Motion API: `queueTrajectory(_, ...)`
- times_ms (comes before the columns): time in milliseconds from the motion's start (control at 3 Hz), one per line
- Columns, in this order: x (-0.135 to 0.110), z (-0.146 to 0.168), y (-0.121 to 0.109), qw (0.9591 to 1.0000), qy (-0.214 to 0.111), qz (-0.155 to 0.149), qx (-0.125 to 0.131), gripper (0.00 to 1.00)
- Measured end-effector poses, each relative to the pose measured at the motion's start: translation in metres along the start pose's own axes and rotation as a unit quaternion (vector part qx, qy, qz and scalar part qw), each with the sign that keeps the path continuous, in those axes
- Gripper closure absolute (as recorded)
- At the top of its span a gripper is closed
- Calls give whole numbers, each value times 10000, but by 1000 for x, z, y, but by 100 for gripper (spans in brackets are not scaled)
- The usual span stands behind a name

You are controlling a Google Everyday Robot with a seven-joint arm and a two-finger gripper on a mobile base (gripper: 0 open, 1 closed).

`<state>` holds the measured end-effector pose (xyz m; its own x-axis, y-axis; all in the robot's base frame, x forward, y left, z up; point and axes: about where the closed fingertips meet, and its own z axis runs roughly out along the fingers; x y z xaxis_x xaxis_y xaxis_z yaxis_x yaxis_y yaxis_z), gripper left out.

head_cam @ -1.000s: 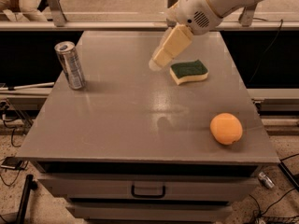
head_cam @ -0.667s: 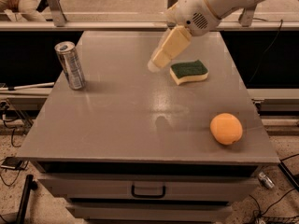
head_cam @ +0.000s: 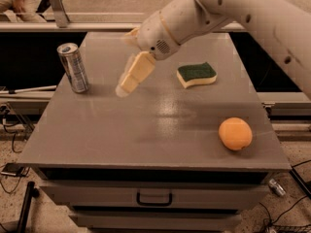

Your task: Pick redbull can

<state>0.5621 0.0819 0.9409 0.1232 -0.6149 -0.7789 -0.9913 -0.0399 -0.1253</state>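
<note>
The redbull can (head_cam: 74,67) stands upright near the left edge of the grey table (head_cam: 150,125); it is slim, silver and dark blue, with a shiny top. My gripper (head_cam: 127,84) hangs from the white arm (head_cam: 233,8) over the table's middle left, fingers pointing down and left. It is to the right of the can, about a can's height away, and touches nothing.
A green and yellow sponge (head_cam: 196,74) lies at the back right of the table. An orange (head_cam: 235,133) sits near the front right edge. A drawer with a handle (head_cam: 154,198) is below the front. Cables lie on the floor at both sides.
The arm has swung left and forward, away from the sponge and toward the can. The view has not changed. The can, sponge and orange have not moved.
</note>
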Motion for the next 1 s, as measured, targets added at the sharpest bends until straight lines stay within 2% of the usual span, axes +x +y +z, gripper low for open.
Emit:
queueTrajectory(667, -35, 73, 11, 9969, -563, -388, -389, 0)
queueTrajectory(1000, -58, 109, 14, 9951, -628, -615, -450, 0)
